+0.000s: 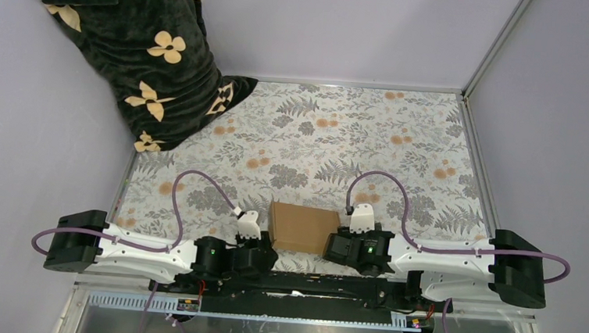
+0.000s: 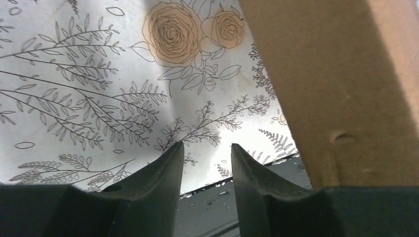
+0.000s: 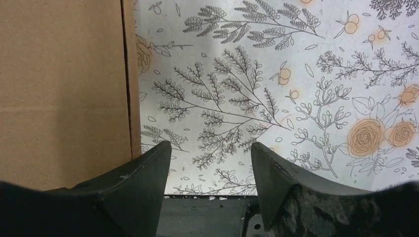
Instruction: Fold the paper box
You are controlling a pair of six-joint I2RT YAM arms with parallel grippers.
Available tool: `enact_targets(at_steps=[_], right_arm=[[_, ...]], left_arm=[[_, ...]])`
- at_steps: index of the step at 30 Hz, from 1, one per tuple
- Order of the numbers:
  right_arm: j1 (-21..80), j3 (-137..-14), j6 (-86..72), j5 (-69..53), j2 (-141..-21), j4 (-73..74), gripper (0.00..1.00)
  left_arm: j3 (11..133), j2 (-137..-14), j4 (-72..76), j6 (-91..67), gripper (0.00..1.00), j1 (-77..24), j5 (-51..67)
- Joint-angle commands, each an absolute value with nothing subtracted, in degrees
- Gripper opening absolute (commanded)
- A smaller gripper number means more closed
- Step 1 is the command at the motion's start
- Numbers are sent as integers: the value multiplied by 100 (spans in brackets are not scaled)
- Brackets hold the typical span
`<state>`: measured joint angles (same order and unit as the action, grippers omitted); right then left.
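The paper box (image 1: 303,227) is a shallow brown cardboard box lying closed and flat on the flowered tablecloth, close to the near edge and between my two arms. My left gripper (image 1: 258,250) sits just left of it, open with nothing between its fingers (image 2: 206,144). In the left wrist view the box (image 2: 341,89) fills the right side, apart from the fingers. My right gripper (image 1: 344,247) is just right of the box, open and empty (image 3: 210,143). In the right wrist view the box (image 3: 59,89) fills the left side, its edge running behind the left finger.
A dark blanket with pale flowers (image 1: 135,46) is bunched at the back left corner. Grey walls and a metal frame (image 1: 480,148) bound the table. A black rail (image 1: 299,280) runs along the near edge beneath both grippers.
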<state>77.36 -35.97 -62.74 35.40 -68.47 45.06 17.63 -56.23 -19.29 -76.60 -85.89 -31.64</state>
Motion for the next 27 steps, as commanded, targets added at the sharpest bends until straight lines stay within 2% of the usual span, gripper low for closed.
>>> enact_targets(at_steps=[1,3,4,5,6,8,14,21,27], right_arm=[[7824,-3908,-6309,3079,-6725,3620,70],[7822,-3952,-6265,2955,-6704,3682,75],[7822,-3976,-6237,2902,-6699,3709,77],[7822,-3999,-6206,2854,-6679,3733,78],[7822,-4030,-6183,2811,-6642,3749,80],[7823,-4066,-6170,2795,-6547,3801,82],[7822,-4041,-6111,2957,-6324,3817,82],[7750,-4380,-5894,3218,-6616,3914,85],[7177,-4483,-5285,2780,-6611,3261,85]], left_arm=[[1358,-5832,-1937,-7799,49,-8649,-1935],[1367,-5796,-2131,-7817,53,-8648,-1835],[1345,-5786,-2112,-7841,58,-8648,-1760],[1333,-5779,-2114,-7852,65,-8648,-1704],[1352,-5798,-2139,-7879,82,-8648,-1650],[1465,-5797,-2298,-7884,95,-8648,-1659],[2137,-5512,-3510,-8185,98,-8834,-2157],[1984,-4719,-3949,-8748,98,-9113,-2243],[2071,-4218,-4669,-9417,99,-9586,-2507]])
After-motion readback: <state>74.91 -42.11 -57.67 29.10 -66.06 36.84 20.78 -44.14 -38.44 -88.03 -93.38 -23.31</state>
